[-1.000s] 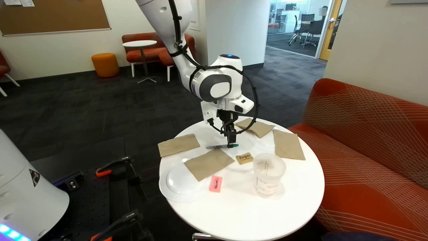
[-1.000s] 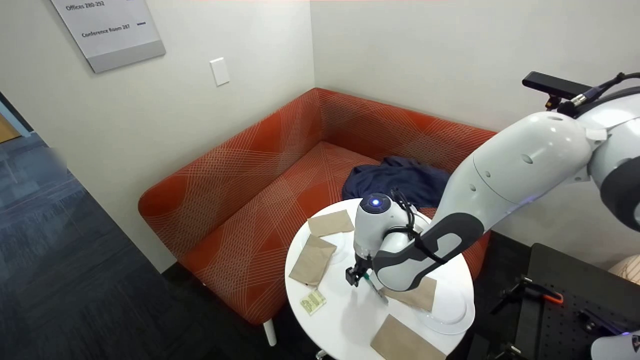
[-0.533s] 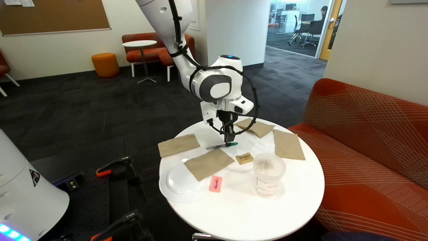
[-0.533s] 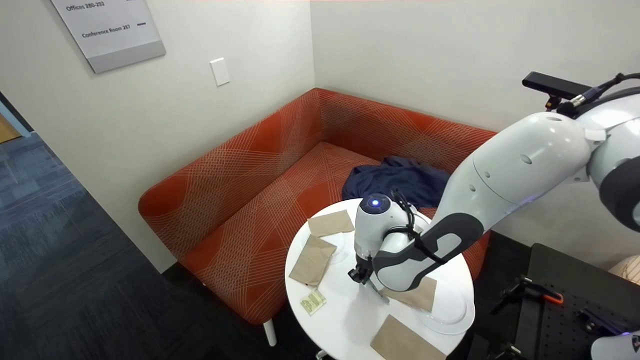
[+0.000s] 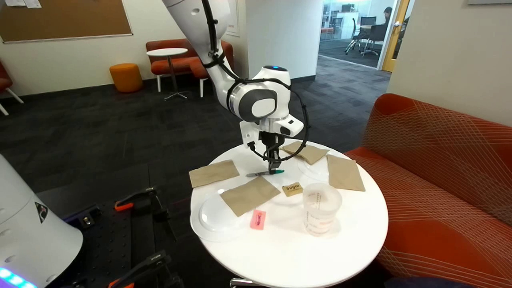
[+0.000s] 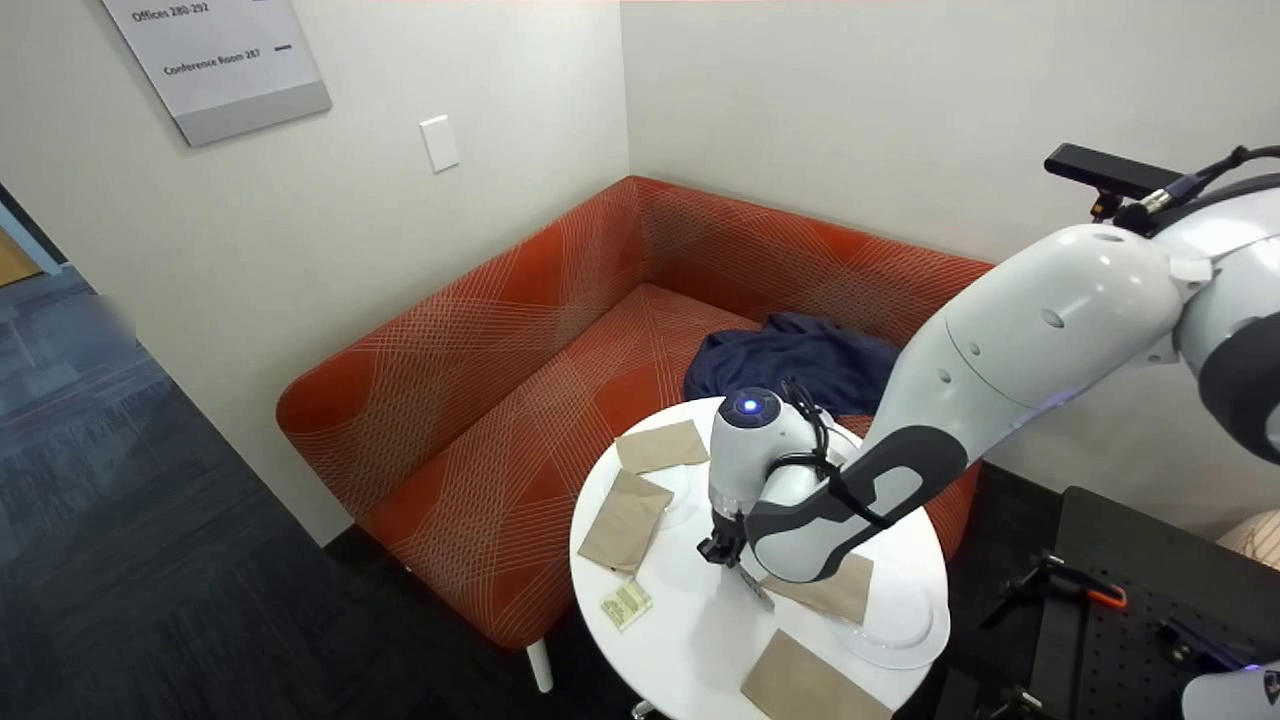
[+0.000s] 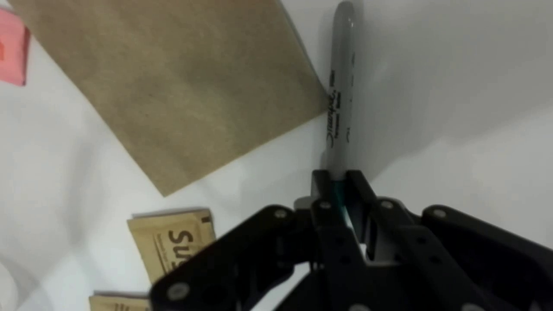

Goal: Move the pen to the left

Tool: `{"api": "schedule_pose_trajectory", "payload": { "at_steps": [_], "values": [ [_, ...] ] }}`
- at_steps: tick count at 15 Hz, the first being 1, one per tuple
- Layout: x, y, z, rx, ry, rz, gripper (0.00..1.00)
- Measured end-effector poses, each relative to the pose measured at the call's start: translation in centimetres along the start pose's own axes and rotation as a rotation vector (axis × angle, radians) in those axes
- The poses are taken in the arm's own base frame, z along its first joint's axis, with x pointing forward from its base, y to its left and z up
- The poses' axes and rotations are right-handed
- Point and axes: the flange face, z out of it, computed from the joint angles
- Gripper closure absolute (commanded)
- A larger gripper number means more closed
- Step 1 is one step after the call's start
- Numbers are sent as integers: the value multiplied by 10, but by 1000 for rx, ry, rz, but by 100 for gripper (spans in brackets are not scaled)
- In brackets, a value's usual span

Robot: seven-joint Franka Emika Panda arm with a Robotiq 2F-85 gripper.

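Observation:
The pen is a slim marker with a grey barrel (image 7: pixel 342 86) and a teal-green cap (image 5: pixel 279 171). It lies along the white round table (image 5: pixel 304 260), and in the wrist view its barrel points away from my gripper (image 7: pixel 338 178). Both black fingers close in on the pen from its two sides, at the joint of barrel and cap, so the gripper is shut on it. Much of the cap is hidden between the fingers. In an exterior view the grey end of the pen (image 6: pixel 757 592) shows beneath the arm. Whether it touches the tabletop I cannot tell.
A brown paper sheet (image 7: pixel 185 86) has its corner right beside the pen. Also on the table are a sugar packet (image 5: pixel 292 189), a pink packet (image 5: pixel 258 220), a clear cup (image 5: pixel 320 216), clear plates and more brown sheets. A red couch (image 5: pixel 432 192) borders it.
My gripper's jaws have come together on the pen. The fingertips have narrowed in both exterior views, and the capped end of the pen has shifted very slightly.

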Motion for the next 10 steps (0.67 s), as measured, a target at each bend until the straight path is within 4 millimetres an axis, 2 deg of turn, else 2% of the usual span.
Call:
{"api": "schedule_pose_trajectory", "payload": {
  "at_steps": [5,10],
  "values": [
    [0,-12,-11,14,15,-82,97],
    [-3,-39,-31,43,44,-196,97]
  ]
}}
